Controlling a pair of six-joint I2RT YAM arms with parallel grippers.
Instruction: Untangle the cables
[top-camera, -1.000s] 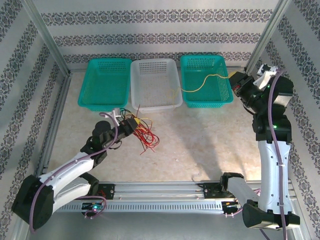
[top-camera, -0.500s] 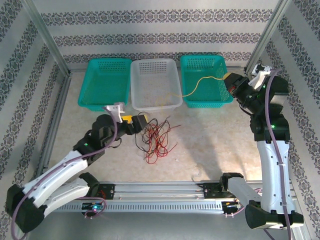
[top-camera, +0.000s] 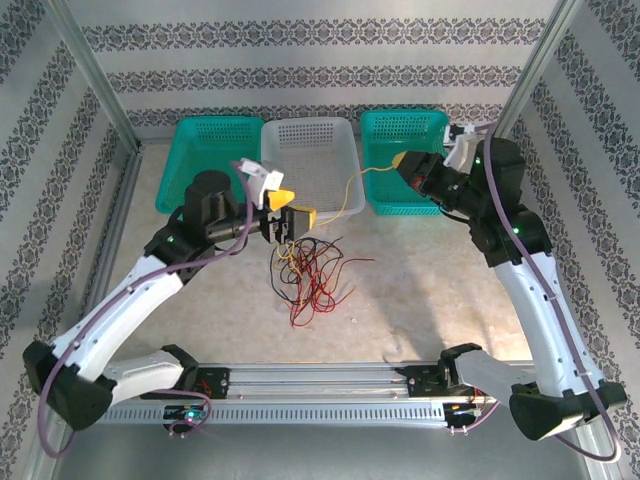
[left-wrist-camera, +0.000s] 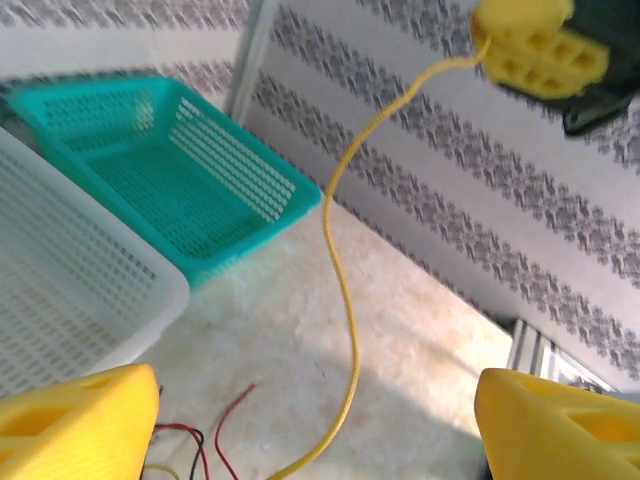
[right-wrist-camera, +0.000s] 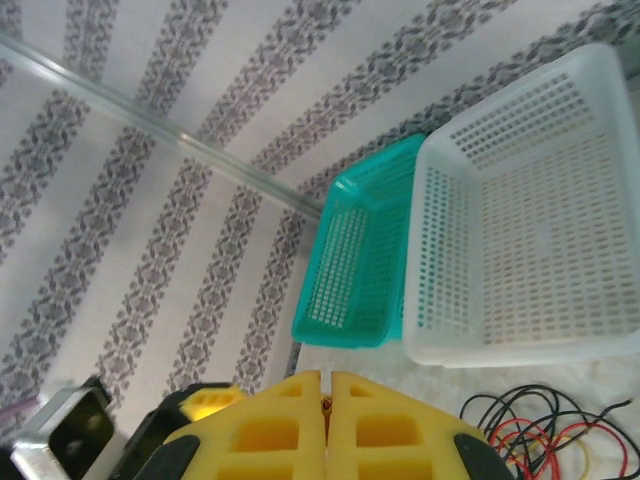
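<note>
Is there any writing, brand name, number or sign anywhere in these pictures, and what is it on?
No text can be read anywhere.
The wallpaper has only floral stripes, no letters.
The left teal basket, white basket and right teal basket carry no labels.
The yellow cable has no tag or print.
On the rail at the near edge, any print is too small to read.

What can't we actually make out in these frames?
- Top external: cable pile, strands too thin to trace crossings.
- Left wrist: yellow cable, lower end cut off by bottom edge.
- Right wrist: grip point on that cable, hidden between the fingers of the shut right end effector.
</note>
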